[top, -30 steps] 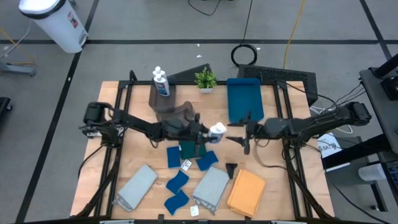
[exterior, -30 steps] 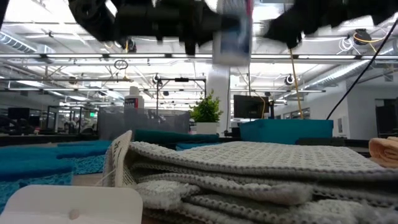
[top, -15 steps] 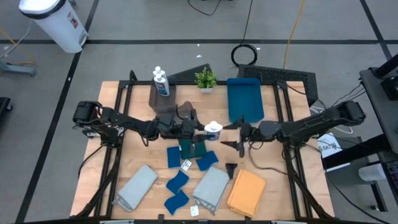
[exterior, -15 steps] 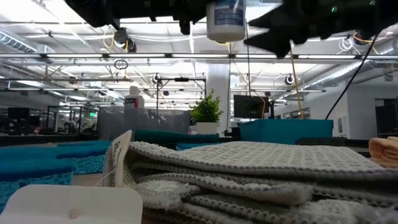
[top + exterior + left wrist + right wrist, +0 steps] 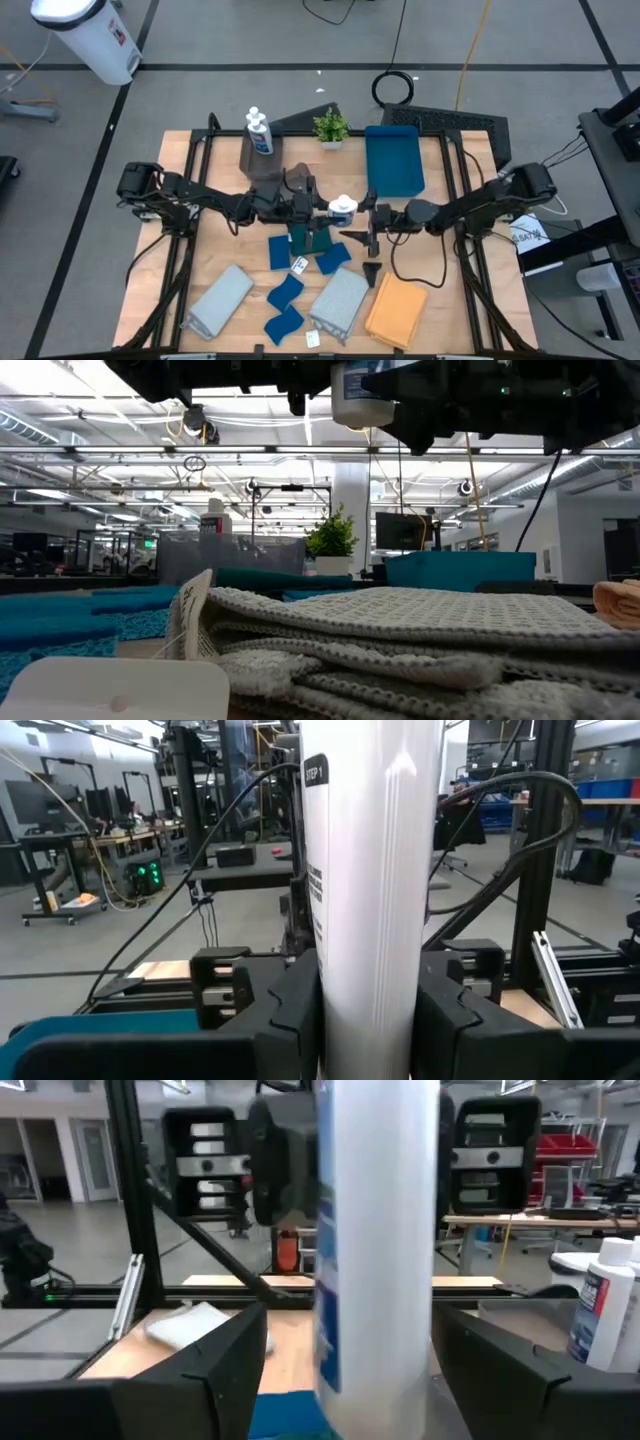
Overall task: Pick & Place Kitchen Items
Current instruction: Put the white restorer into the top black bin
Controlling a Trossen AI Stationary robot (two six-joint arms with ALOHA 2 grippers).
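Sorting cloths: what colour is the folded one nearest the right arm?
Orange cloth, clearest in the high view.

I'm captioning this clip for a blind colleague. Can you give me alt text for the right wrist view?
A white bottle with a blue label stands upright between the right gripper's open dark fingers, which do not touch it. The left gripper holds it from the far side, and another bottle stands at the edge.

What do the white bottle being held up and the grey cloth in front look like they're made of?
White bottle: likely plastic, smooth and glossy, with a soft vertical sheen and a printed label.
Grey cloth: woven textile, matte, with a waffle-like knobbly texture and folded layers showing.
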